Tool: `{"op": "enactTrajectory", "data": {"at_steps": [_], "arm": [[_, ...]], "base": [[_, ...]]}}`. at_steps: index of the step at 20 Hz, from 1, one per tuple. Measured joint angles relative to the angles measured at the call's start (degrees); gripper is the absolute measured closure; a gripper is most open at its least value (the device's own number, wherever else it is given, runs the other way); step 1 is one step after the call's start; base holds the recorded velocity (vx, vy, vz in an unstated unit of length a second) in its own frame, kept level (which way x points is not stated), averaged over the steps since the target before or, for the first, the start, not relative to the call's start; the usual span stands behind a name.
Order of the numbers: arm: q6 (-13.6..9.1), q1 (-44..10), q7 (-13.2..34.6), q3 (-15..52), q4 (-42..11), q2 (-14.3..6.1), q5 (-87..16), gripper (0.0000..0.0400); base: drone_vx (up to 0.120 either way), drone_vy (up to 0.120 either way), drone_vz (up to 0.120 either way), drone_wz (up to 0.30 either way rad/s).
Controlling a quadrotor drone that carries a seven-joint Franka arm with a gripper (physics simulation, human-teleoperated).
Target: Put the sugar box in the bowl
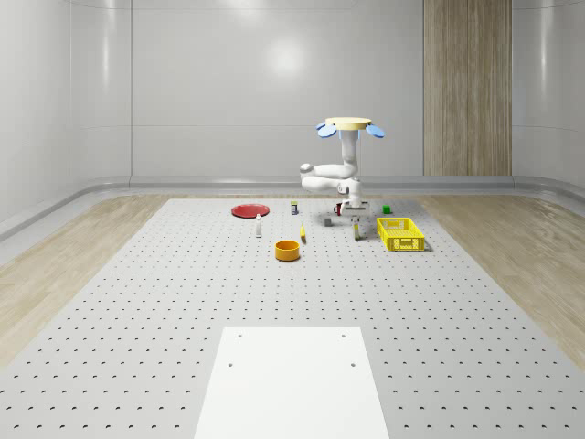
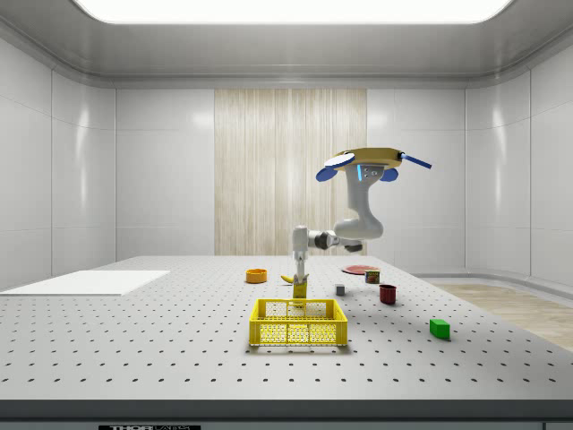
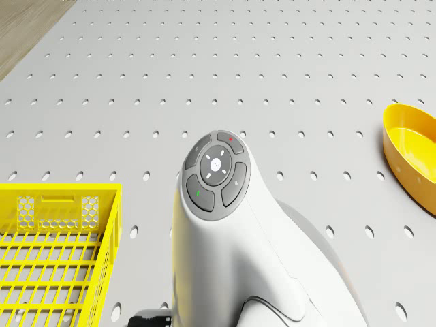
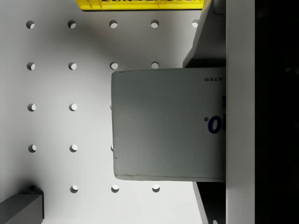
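Grey-white sugar box sits clamped between my gripper fingers, low over the bench just beside the yellow basket. I hover above. Carrying it to the orange bowl remains.

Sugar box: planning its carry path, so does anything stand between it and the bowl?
Yes: a small yellow object stands between the sugar box and the bowl, nearer the bowl. A lifted carry would likely clear it.
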Motion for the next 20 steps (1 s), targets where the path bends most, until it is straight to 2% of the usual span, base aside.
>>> {"op": "enactTrajectory", "data": {"at_steps": [7,20], "arm": [[-0.8,-0.3,0.6,4.2,-0.5,-0.4,4.1,0.023],[0.3,-0.7,1.0,5.8,-0.5,-2.0,6.1,0.023]], "base": [[0.109,-0.109,0.12,0.0],[0.12,-0.12,0.117,0.0]]}}
